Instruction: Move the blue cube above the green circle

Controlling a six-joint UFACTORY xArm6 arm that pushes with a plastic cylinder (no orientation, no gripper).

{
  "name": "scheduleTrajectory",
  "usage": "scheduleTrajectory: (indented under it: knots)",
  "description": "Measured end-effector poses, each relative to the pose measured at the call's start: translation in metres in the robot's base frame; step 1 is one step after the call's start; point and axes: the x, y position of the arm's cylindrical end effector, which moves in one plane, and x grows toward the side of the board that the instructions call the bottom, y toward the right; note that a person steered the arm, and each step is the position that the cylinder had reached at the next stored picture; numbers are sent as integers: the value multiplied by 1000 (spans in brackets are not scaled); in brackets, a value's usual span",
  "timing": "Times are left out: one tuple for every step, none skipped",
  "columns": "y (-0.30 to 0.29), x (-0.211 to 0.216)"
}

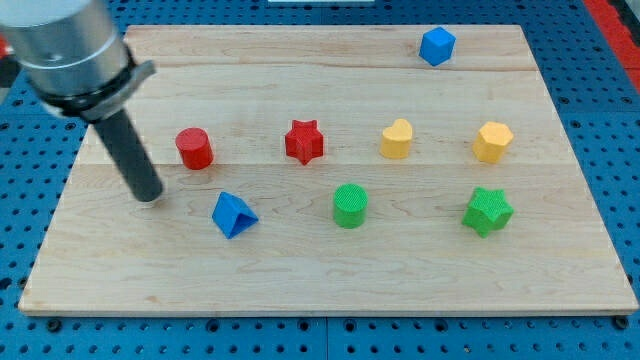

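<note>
The blue cube sits near the view's top edge of the wooden board, right of centre. The green circle, a short cylinder, stands in the lower middle of the board, well below and left of the cube. My tip rests on the board at the view's left, just below and left of the red cylinder and left of the blue triangle. It touches no block and is far from both the blue cube and the green circle.
A red star, a yellow heart and a yellow hexagon form a middle row. A green star lies at the lower right. The wooden board lies on a blue pegboard.
</note>
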Motion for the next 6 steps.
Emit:
scheduleTrajectory:
  knots:
    - [23, -29]
    - [37, -35]
    - [-19, -23]
    - [-103, -40]
    - [-70, -112]
    - [41, -147]
